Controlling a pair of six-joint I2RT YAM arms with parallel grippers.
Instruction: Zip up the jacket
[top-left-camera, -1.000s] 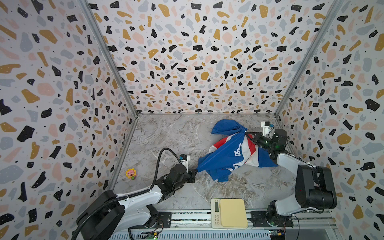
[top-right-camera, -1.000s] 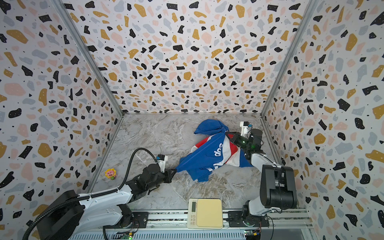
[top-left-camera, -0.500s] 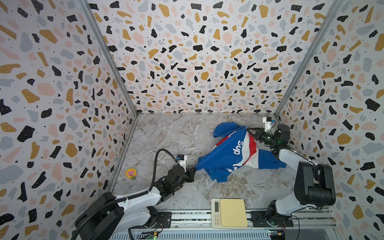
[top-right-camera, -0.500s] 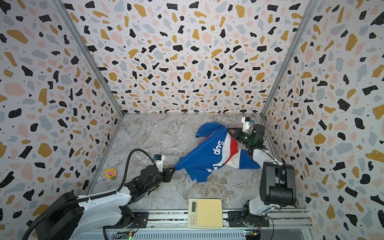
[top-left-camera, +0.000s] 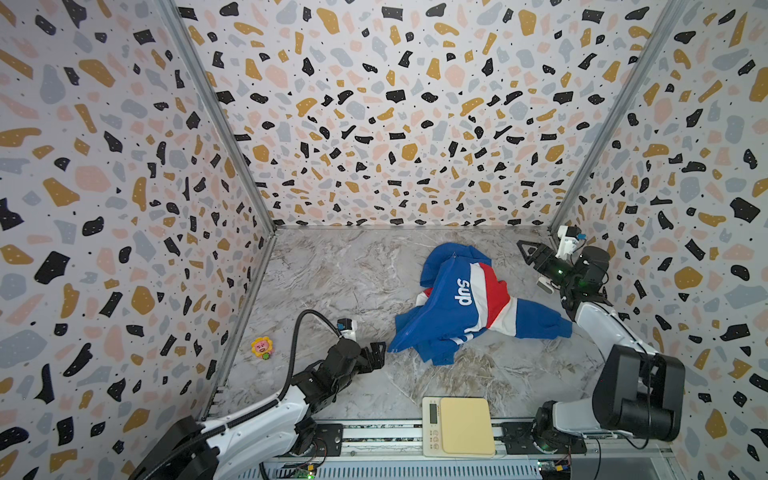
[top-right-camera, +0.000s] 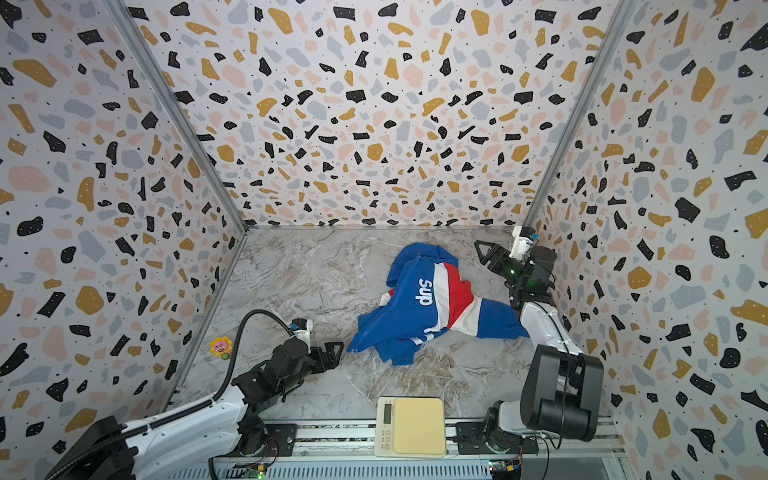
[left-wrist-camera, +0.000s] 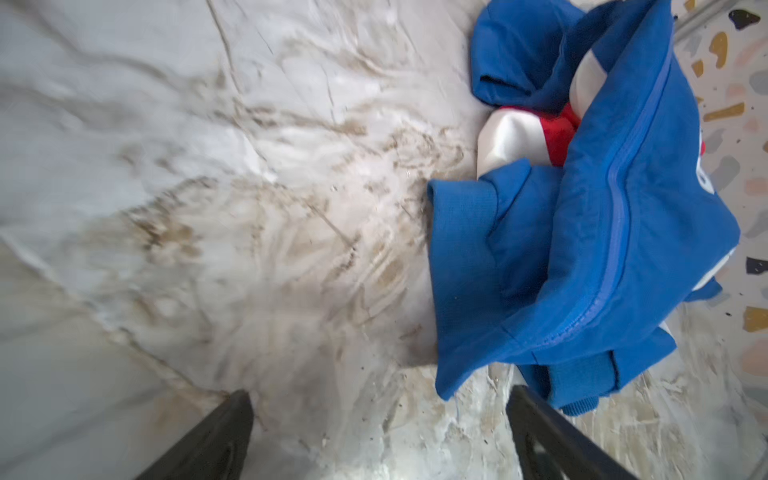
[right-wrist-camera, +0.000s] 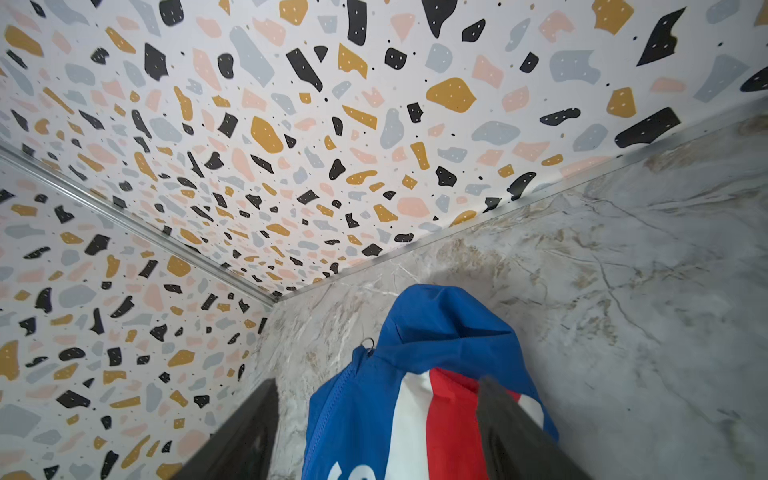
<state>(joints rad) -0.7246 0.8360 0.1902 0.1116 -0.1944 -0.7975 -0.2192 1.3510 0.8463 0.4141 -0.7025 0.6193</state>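
marble-look bench (top-left-camera: 332, 270) inside speckled walls (top-left-camera: 374, 124) has the jacket (top-left-camera: 461, 303) crumpled right of centre, long axis running from its hem (top-left-camera: 401, 343), just beside the wide-open left pincer (top-left-camera: 379, 355), up to the hood (top-left-camera: 453, 257) near the right pincer (top-left-camera: 533, 266), which gapes open too, neither one gripping cloth.

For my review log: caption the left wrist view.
Open left gripper near the crumpled blue jacket on the marbled tabletop.

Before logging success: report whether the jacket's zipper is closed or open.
Closed, as far as visible: the zipper runs joined down the jacket front, its pull ring up by the hood.
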